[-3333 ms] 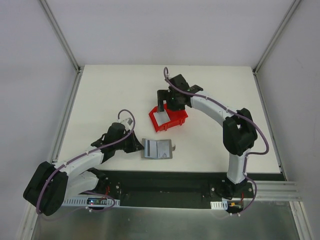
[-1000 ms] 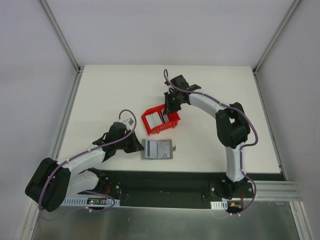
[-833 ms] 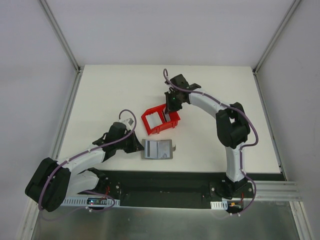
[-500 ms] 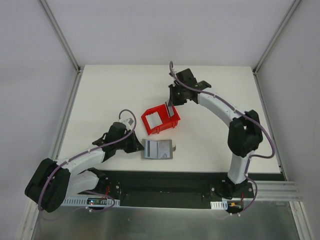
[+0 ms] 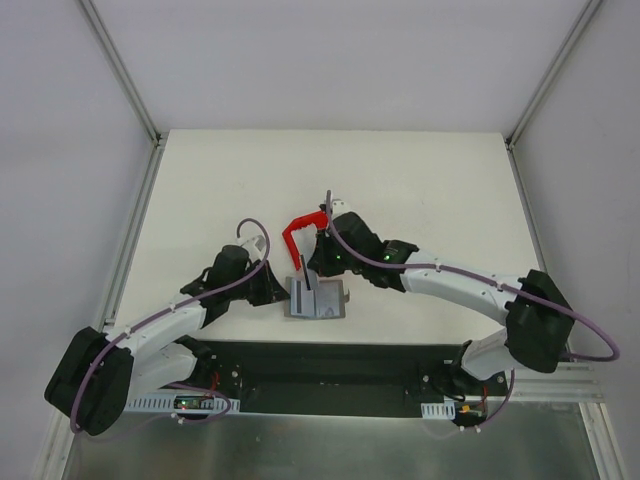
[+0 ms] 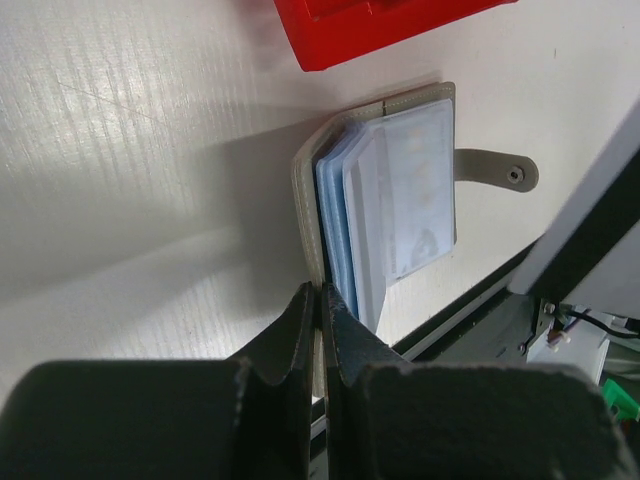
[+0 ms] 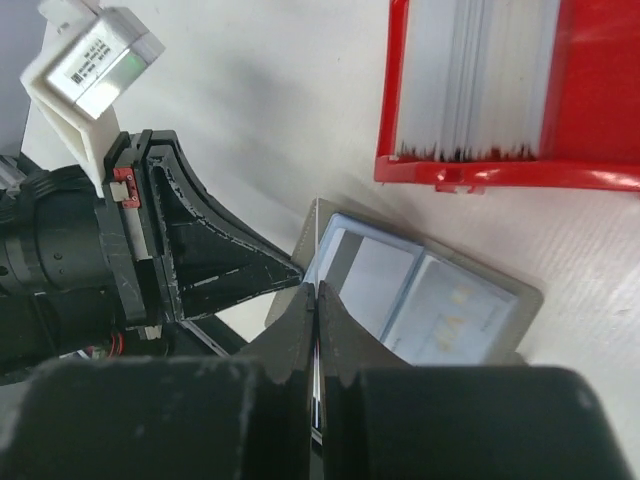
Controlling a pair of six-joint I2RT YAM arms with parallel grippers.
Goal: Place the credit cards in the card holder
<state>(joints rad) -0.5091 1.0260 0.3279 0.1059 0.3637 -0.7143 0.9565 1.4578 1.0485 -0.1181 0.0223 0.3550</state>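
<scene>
Many cards (image 7: pixel 480 80) in red bin (image 7: pixel 480 176); card holder (image 6: pixel 303 190) open; L jaws pinch its edge, R jaws one card (image 5: pixel 308 284).

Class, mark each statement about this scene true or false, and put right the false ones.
1. The card holder lies open on the table. True.
2. The red bin is empty. False: a stack of cards stands in it.
3. The left gripper is shut on the card holder's edge. True.
4. The right gripper hangs open over the red bin. False: it is shut on a credit card, over the card holder.
</scene>
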